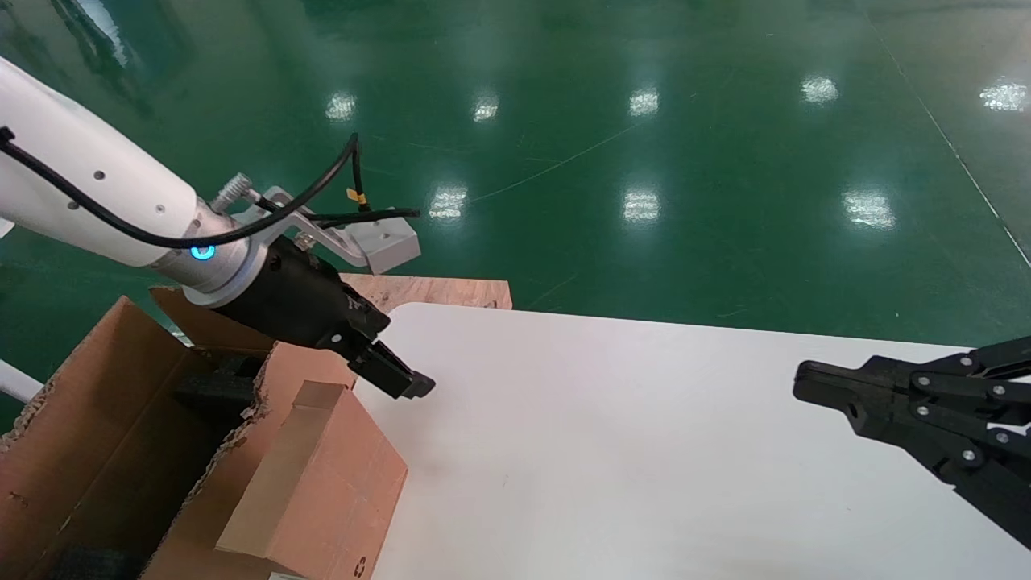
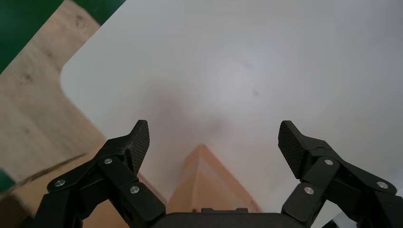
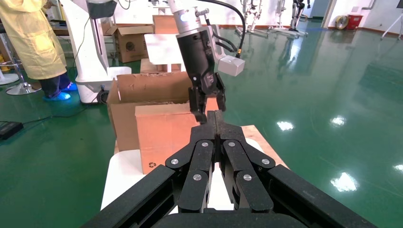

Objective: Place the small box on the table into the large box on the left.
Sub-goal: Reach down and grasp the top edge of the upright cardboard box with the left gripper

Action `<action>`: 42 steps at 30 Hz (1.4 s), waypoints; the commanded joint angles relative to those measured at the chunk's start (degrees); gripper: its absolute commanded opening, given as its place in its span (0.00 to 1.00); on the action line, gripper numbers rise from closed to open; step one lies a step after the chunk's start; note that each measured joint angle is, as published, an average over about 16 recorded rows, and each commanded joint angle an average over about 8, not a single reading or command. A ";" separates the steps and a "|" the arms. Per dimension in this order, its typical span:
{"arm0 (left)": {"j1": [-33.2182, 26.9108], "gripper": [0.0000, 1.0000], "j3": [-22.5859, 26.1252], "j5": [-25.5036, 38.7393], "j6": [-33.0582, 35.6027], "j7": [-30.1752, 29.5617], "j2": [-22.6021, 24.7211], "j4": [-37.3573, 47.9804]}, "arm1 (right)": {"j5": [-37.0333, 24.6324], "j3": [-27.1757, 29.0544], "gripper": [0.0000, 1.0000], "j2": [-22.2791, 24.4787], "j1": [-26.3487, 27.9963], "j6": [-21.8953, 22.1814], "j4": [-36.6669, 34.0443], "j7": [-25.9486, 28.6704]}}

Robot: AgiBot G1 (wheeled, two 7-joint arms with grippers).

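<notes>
Hovering at the table's (image 1: 644,451) left edge, the left gripper (image 1: 399,377), jaws apart, sits just above the small box (image 1: 322,483); right gripper (image 1: 813,383), jaws together, waits far off.

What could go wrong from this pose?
1. The open left pincer hangs above one end of the closed pinkish-brown cardboard small box, not its middle; a grasp there could slip or tip it.
2. That box stands against the big ragged-edged corrugated carton; one finger may snag the carton's torn wall.
3. The shut right pincer sits parked over the white tabletop, unable to steady anything.
</notes>
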 commanded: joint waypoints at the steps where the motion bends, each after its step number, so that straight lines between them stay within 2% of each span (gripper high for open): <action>1: -1.93 1.00 2.46 -0.10 -0.17 -1.01 -0.24 -0.02 | 0.00 0.00 0.00 0.00 0.00 0.00 0.00 0.00; 21: -14.32 1.00 20.84 -3.65 -0.66 -1.28 -3.75 -0.27 | 0.02 -0.03 0.00 0.01 0.01 0.01 0.00 -0.01; 31: -17.34 1.00 27.51 -6.08 -1.08 0.84 -4.53 -0.41 | 0.03 -0.04 0.00 0.02 0.01 0.02 0.00 -0.02; 42: -20.06 1.00 32.01 -8.74 -1.79 1.52 -4.19 -0.45 | 0.04 -0.06 0.00 0.02 0.01 0.02 0.00 -0.03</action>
